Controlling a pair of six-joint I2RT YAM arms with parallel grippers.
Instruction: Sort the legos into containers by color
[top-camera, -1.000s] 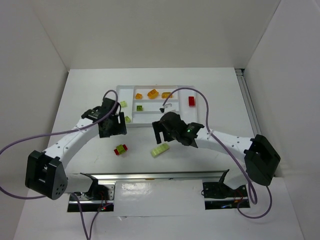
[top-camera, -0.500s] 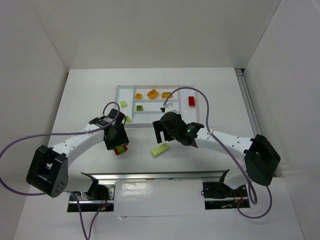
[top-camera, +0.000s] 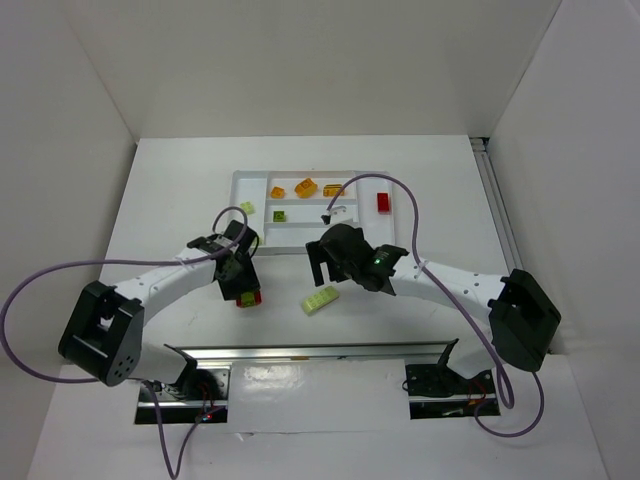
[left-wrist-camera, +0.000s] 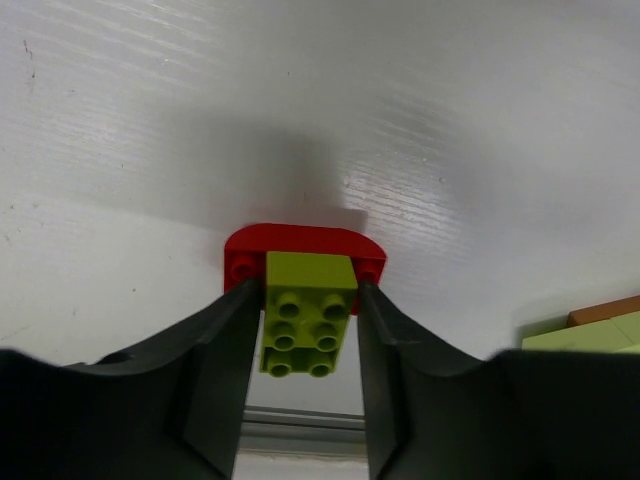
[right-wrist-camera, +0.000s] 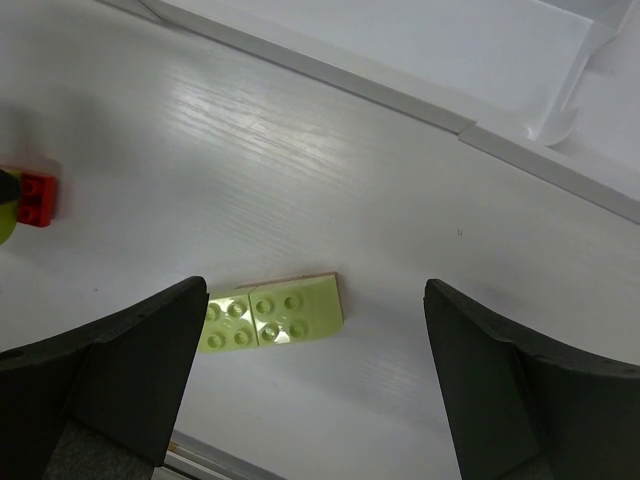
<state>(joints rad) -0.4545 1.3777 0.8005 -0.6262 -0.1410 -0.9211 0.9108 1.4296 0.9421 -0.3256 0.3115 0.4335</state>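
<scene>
We see the left gripper (left-wrist-camera: 310, 295) closing on a light green brick (left-wrist-camera: 308, 325), its fingers (left-wrist-camera: 225, 350) on both sides but not yet gripping it. The brick shows six studs in two rows and sits on a red brick (left-wrist-camera: 300, 238) with rounded corners. This stack rests on the white table (left-wrist-camera: 450, 120), on the near side of the tray (top-camera: 237, 195) and apart from it. The right gripper (right-wrist-camera: 315, 300) stands wide open and holds nothing. Below it, a flat light green piece (right-wrist-camera: 272, 313) with two rows of studs lies on the table.
</scene>
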